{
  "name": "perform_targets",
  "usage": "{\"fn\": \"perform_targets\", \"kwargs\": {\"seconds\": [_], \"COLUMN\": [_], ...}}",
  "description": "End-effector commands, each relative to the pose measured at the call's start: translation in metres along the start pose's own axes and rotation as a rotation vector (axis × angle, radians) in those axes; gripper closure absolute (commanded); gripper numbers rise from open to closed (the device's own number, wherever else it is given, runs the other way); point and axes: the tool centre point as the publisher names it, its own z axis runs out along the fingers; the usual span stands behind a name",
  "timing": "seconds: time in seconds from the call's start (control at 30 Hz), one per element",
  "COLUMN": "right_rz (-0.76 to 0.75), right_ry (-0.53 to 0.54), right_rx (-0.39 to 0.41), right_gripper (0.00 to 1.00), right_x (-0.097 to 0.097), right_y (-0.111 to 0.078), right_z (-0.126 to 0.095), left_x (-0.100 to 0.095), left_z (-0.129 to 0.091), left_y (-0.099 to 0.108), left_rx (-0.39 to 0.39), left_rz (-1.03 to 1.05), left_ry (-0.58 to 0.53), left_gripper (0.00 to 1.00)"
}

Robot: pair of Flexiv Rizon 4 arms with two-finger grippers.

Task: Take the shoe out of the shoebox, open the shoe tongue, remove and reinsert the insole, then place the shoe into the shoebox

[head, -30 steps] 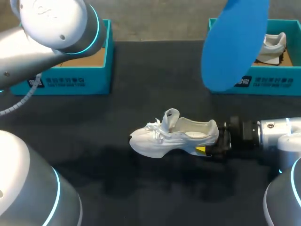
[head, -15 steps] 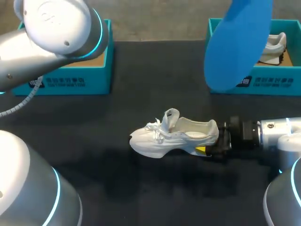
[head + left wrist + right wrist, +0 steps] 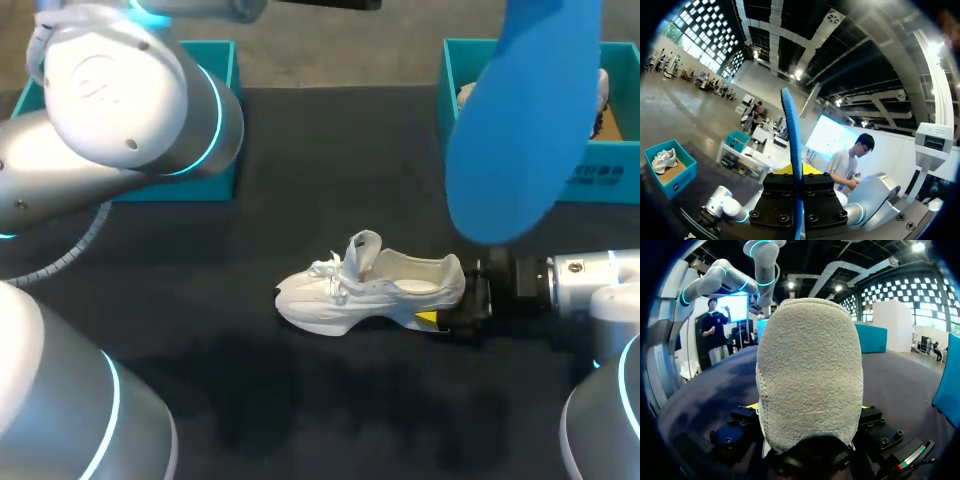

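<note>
A white shoe (image 3: 365,288) lies on its sole in the middle of the black table, toe to the left, tongue raised. From the right, my right gripper (image 3: 452,305) is shut on its heel. In the right wrist view the grey heel (image 3: 810,370) sits between the fingers and hides what is ahead. A blue insole (image 3: 525,120) hangs high above the table's right side. It shows edge-on in the left wrist view (image 3: 792,140), where my left gripper (image 3: 797,172) is shut on it, well above the shoe.
A teal shoebox (image 3: 205,165) stands at the back left, partly behind my left arm (image 3: 130,95). A second teal shoebox (image 3: 600,170) at the back right holds another white shoe (image 3: 601,88). Bare black table lies in front of the shoe.
The blue insole has moved right and looms larger, covering more of the right shoebox. My left arm has swung with it. The shoe and right arm have not moved.
</note>
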Motion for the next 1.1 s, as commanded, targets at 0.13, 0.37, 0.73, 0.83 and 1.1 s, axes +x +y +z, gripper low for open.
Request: {"fn": "perform_targets", "kwargs": {"seconds": [0.13, 0.37, 0.73, 0.83, 1.1], "right_rz": [0.000, 0.000, 0.000, 0.000, 0.000], "right_ry": [-0.002, -0.002, -0.002, -0.002, -0.002], "right_rx": [0.002, 0.002, 0.002, 0.002, 0.002], "right_gripper": [1.00, 1.00, 1.00, 1.00, 1.00], "right_x": [0.000, 0.000, 0.000, 0.000, 0.000], "right_y": [0.000, 0.000, 0.000, 0.000, 0.000], "right_z": [0.002, 0.002, 0.002, 0.002, 0.002], "left_x": [0.019, 0.026, 0.032, 0.030, 0.022], "left_z": [-0.008, -0.020, -0.032, -0.033, -0.039], "left_y": [-0.011, -0.017, 0.001, 0.008, 0.026], "left_rx": [-0.007, -0.015, -0.050, -0.045, -0.011], "left_rz": [0.010, -0.010, 0.028, 0.047, 0.031], "left_ry": [0.000, -0.037, -0.030, -0.021, -0.016], "left_gripper": [1.00, 1.00, 1.00, 1.00, 1.00]}}
